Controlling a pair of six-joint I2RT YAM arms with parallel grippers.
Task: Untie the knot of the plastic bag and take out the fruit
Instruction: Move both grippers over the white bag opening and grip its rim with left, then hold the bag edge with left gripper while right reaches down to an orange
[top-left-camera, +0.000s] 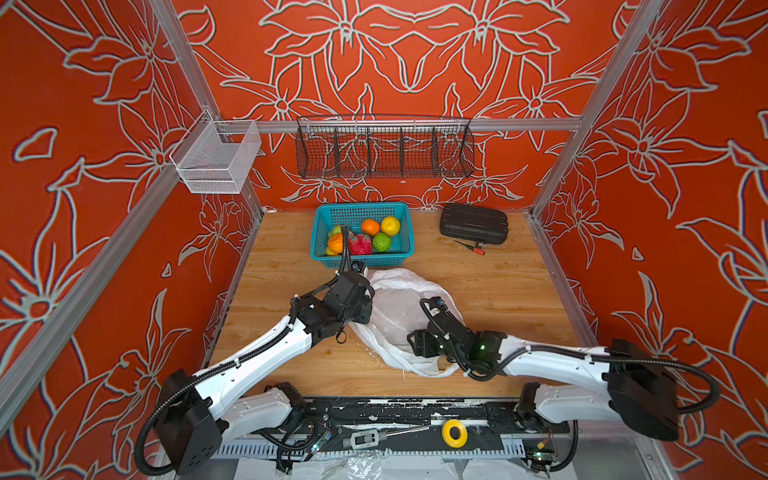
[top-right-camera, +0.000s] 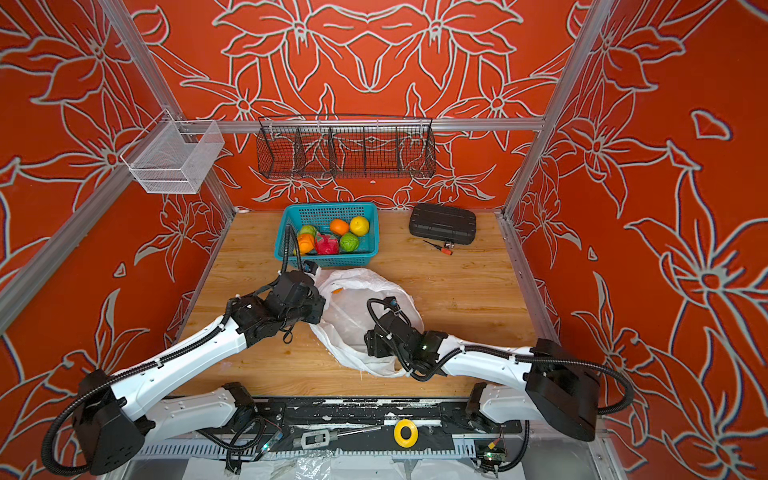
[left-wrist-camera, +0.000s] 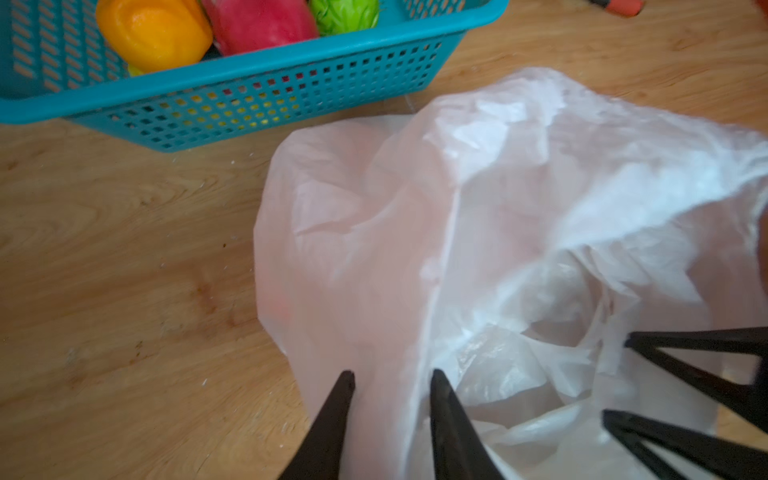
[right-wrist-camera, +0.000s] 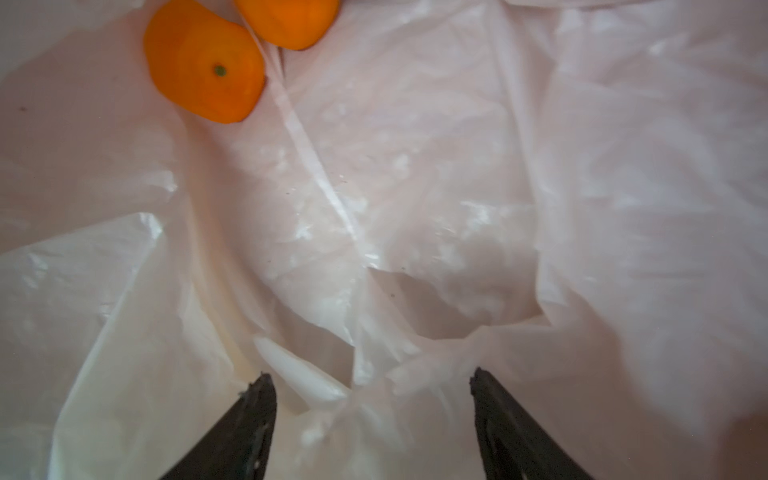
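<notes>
Beyond the left claw (left-wrist-camera: 392, 378), a teal perforated plastic basket (left-wrist-camera: 316, 52) on the wooden table (left-wrist-camera: 124, 249) holds an orange toy fruit (left-wrist-camera: 153, 33), a pink-red dragon fruit (left-wrist-camera: 262, 20) and a bumpy green fruit (left-wrist-camera: 345, 14). At its tips lies the translucent white crinkly plastic bag (left-wrist-camera: 498, 187), slack and gaping. The tips stand narrowly apart with a fold of the bag between them; whether they pinch it I cannot tell. The right claw (right-wrist-camera: 370, 382), spread wide over crumpled film, grips nothing. Two round oranges (right-wrist-camera: 203, 70) lie ahead of it in the bag.

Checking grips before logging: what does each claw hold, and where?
Left claw straddles the translucent white plastic bag's mouth edge; a grip cannot be told. Right claw, open inside the bag, holds nothing.
</notes>
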